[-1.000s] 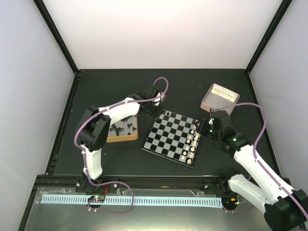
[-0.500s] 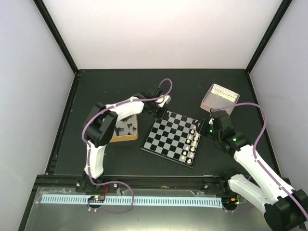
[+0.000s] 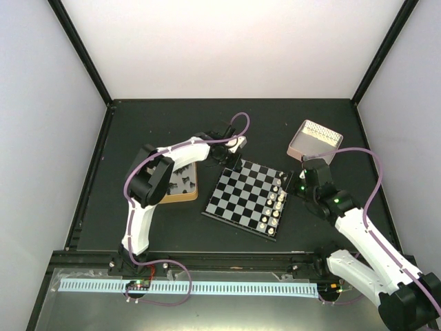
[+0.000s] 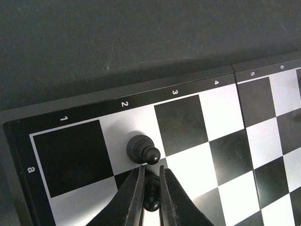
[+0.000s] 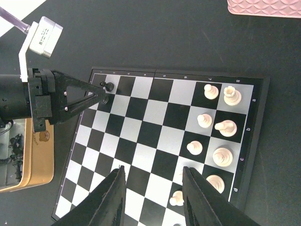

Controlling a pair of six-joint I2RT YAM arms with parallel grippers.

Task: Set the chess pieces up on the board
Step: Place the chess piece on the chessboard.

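Board: the board [image 3: 238,196] lies between the two arms, turned at an angle to the table's edges; its near-empty side faces the left arm and the tin [image 3: 176,201], its filled side faces the right arm
Done, white: white pieces [image 5: 221,127] stand in two files along the board's right-hand edge (one or two squares there look bare, too small to be sure)
Done, black: one black pawn [image 4: 142,149] stands on the pale square at a2, next to the corner square
In hand: the left gripper [image 4: 150,172] is pinched shut on a small dark held piece [image 4: 151,200], low over the square just beside the standing pawn; its kind cannot be told
Left to do: nearly the whole black side, by my judgement; many black pieces [image 3: 182,181] lie jumbled in the tin, just left of the board
Right gripper: the right gripper [image 5: 153,169] hovers by the right-hand edge of the board, fingers apart, nothing between them
Pawn's axis: upright, base flat on its square, head up
Held piece's axis: mostly hidden by the fingers; cannot tell whether it hangs straight
Board's axis: square, so no long axis
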